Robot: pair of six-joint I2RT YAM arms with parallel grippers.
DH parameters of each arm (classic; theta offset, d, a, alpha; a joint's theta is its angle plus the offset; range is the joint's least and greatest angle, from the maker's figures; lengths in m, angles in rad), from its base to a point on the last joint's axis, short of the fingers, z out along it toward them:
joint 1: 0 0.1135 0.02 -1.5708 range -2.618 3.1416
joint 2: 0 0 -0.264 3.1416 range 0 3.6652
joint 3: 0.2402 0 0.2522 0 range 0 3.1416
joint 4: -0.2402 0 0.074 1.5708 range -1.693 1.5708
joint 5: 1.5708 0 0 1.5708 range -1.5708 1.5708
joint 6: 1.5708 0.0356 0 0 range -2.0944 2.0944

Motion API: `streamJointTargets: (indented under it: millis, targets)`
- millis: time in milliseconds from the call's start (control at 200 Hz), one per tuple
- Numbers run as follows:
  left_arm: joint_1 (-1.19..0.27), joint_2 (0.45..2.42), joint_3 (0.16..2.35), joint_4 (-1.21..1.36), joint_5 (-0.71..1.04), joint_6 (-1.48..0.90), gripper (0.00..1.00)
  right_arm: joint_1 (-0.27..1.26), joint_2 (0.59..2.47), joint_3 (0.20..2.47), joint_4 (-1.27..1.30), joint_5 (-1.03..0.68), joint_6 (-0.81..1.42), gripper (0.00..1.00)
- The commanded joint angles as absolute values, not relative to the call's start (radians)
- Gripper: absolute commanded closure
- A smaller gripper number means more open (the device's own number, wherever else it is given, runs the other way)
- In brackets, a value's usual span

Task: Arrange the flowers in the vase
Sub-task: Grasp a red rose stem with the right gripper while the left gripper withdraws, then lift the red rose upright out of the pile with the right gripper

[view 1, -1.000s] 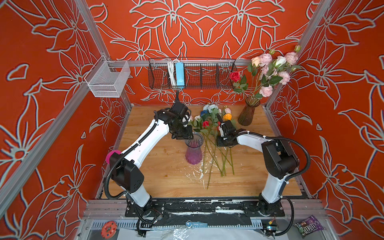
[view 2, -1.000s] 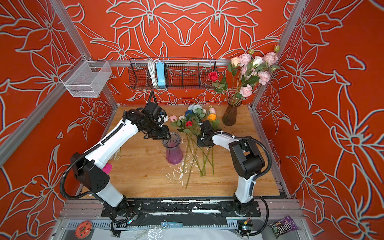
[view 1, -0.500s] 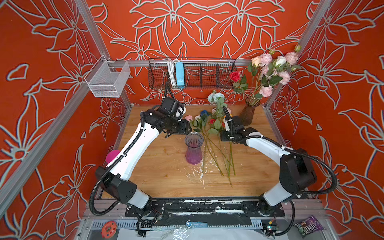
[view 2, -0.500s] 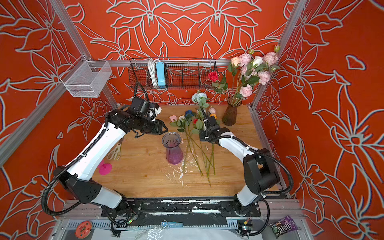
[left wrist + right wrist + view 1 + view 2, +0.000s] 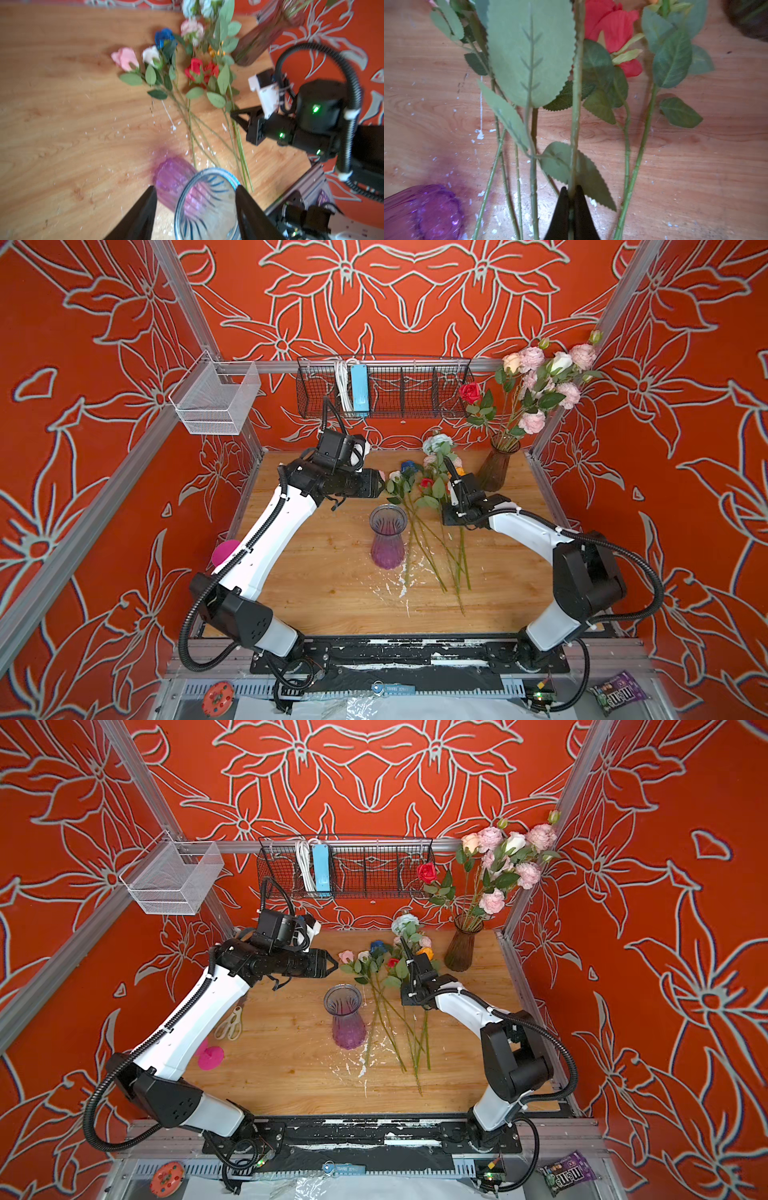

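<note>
Table [image 5: 324, 597]: flowers [image 5: 424, 483] are lying beside the vase [image 5: 387, 539].
Right gripper [image 5: 571, 190]: you are pinching the pale-blue rose [image 5: 432, 443] by its stem, for insertion.
Left gripper [image 5: 330, 966]: you are holding it wide, empty.

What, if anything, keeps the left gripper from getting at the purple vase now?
Probably nothing, so yes: the left gripper hangs open just beyond the purple vase, nothing between them; the loose flowers lie off to its right.

The left end effector [image 5: 334, 966] and right end effector [image 5: 571, 188] are black, on white-shelled, black-jointed arms [image 5: 274, 531].
</note>
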State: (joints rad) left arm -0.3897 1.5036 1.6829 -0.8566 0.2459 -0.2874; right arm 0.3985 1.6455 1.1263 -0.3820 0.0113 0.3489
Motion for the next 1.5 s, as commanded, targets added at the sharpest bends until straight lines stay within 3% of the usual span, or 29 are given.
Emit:
streamJointTargets:
  millis: [0,195,270,390,590,741,1291,1491]
  targets:
    - [-0.383,1.451,1.665,-0.692,0.213,-0.305,0.36,0.396,1.636,1.137,-0.374,0.094,0.339,1.00]
    - [-0.383,1.388,1.514,-0.394,0.148,-0.303,0.29,0.415,1.643,1.165,-0.420,0.032,0.300,1.00]
    - [-0.381,1.342,1.389,-0.250,0.122,-0.306,0.20,0.420,1.660,1.172,-0.440,0.070,0.280,1.00]
    - [-0.332,1.284,1.279,-0.144,0.147,-0.383,0.16,0.399,1.708,1.226,-0.542,0.107,0.242,0.75]
    - [-0.273,1.199,1.181,-0.121,0.129,-0.477,0.15,0.396,1.624,1.219,-0.584,0.171,0.289,0.66]
    - [-0.256,1.174,1.143,-0.110,0.103,-0.528,0.15,0.398,1.585,1.201,-0.577,0.063,0.278,0.66]
    - [-0.235,1.203,1.143,-0.102,0.173,-0.569,0.15,0.393,1.760,1.225,-0.601,0.004,0.289,0.64]
    - [-0.222,1.212,1.145,-0.101,0.190,-0.574,0.15,0.391,1.805,1.250,-0.605,-0.008,0.295,0.86]
